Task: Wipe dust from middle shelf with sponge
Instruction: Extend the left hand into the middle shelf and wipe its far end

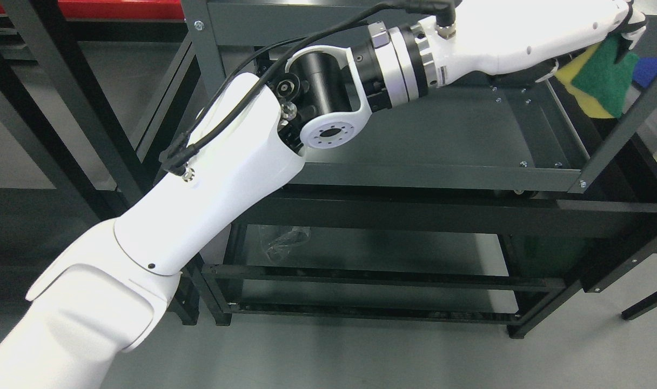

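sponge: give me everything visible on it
The sponge is two-layered: a green scouring face over a yellow foam body, soft-looking. It hangs tilted at the shelf unit's right end, near the upright post, above the middle shelf surface rather than flat on it. The left hand grips its top edge; the top is partly hidden by the fingers.

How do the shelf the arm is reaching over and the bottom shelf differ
The middle shelf looks bare under the left hand, which holds the sponge at its right end. The bottom shelf sits lower, nearer the floor, with a clear plastic bag on it. Both are dark metal.
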Robot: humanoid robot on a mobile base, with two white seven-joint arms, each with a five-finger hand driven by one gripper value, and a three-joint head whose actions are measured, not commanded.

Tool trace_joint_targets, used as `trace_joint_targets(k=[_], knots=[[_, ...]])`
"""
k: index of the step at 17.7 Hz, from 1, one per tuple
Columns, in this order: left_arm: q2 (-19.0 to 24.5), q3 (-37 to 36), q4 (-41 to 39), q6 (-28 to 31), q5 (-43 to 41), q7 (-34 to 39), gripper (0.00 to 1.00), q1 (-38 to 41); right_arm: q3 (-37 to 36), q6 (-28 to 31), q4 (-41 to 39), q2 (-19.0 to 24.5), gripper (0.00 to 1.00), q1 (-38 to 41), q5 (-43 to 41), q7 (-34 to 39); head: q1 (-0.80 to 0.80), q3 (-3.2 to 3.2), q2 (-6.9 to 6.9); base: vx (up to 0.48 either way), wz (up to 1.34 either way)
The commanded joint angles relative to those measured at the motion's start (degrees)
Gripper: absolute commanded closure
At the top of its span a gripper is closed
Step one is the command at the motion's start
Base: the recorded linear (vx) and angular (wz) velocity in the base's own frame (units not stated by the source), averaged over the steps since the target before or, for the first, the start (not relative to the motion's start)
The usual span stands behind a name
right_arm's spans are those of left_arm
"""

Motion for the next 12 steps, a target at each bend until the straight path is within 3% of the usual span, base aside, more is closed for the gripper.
trace_joint_targets(k=[1, 3, 5, 9, 12], knots=[[1.0, 9.4, 3.3, -5.6, -1.4, -5.1, 1.0, 6.0, 0.0, 0.0, -1.0, -1.0, 0.0, -0.1, 0.0, 0.0, 0.0, 0.0, 0.0, 0.0, 0.0], [1.0, 14.1, -0.8, -8.4, -1.4, -10.4, 1.0, 10.7, 0.0, 0.0, -1.0, -1.0, 0.0, 0.0, 0.0, 0.0, 0.0, 0.0, 0.0, 0.0, 0.0], [1.0, 23.2, -5.8, -12.2, -1.3, -17.5, 1.0, 15.2, 0.0, 0.0, -1.0, -1.0, 0.0, -0.1, 0.0, 0.0, 0.0, 0.0, 0.0, 0.0, 0.0], [1.7, 37.1, -9.7, -18.8, -0.9, -23.3, 1.0, 16.5, 0.0, 0.0, -1.0, -1.0, 0.0, 0.0, 0.0, 0.0, 0.0, 0.0, 0.0, 0.0, 0.0], [2.3, 45.5, -10.3, -19.9, -0.6, -27.5, 1.0, 17.3, 0.1, 0.0, -1.0, -1.0, 0.0, -0.1, 0.0, 0.0, 0.0, 0.0, 0.0, 0.0, 0.0]])
